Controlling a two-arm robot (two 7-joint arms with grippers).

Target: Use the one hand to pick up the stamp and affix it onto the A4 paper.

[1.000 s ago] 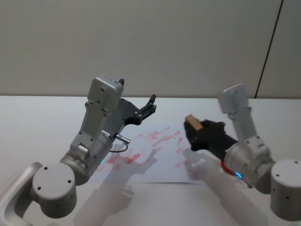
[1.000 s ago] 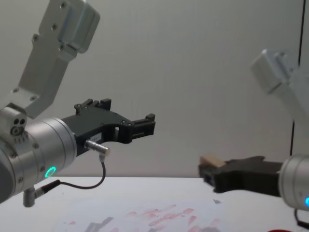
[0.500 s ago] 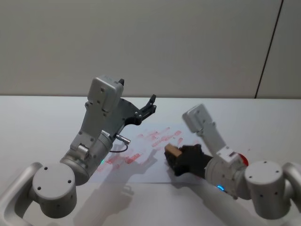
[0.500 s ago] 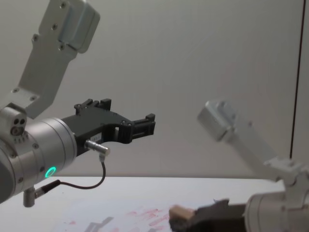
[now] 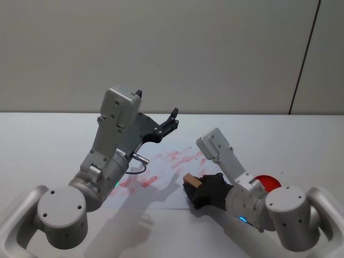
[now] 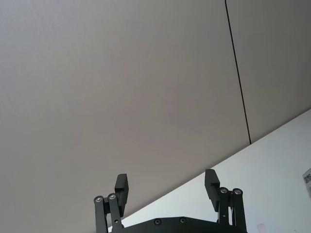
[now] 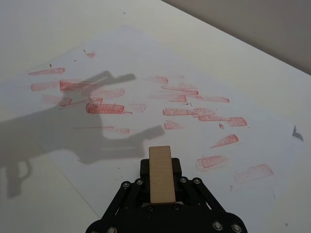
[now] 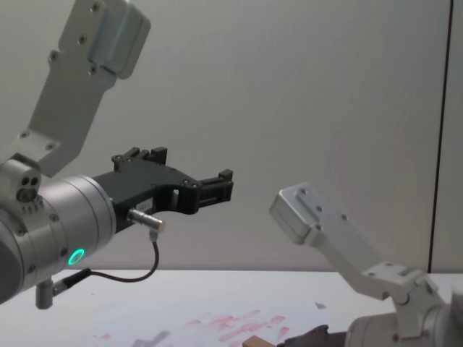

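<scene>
The stamp (image 5: 191,180), a light-brown wooden block (image 7: 161,174), sits between the fingers of my right gripper (image 5: 192,188), which is shut on it low over the near edge of the A4 paper (image 5: 177,161). The white A4 paper (image 7: 146,97) carries many red prints. In the chest view the stamp (image 8: 255,341) and the black right gripper (image 8: 289,338) show at the bottom edge. I cannot tell whether the stamp touches the sheet. My left gripper (image 5: 173,121) hangs open and raised above the paper's far left part, its fingers (image 6: 120,187) apart against the wall.
A red round thing (image 5: 266,181) lies on the table to the right of the paper, partly behind my right arm. My left arm's shadow falls across the paper (image 7: 97,116). The white table (image 5: 43,140) extends to both sides.
My right gripper has come down and toward me with the stamp, from raised over the paper's right edge to low at its near edge. The left arm has not moved.
</scene>
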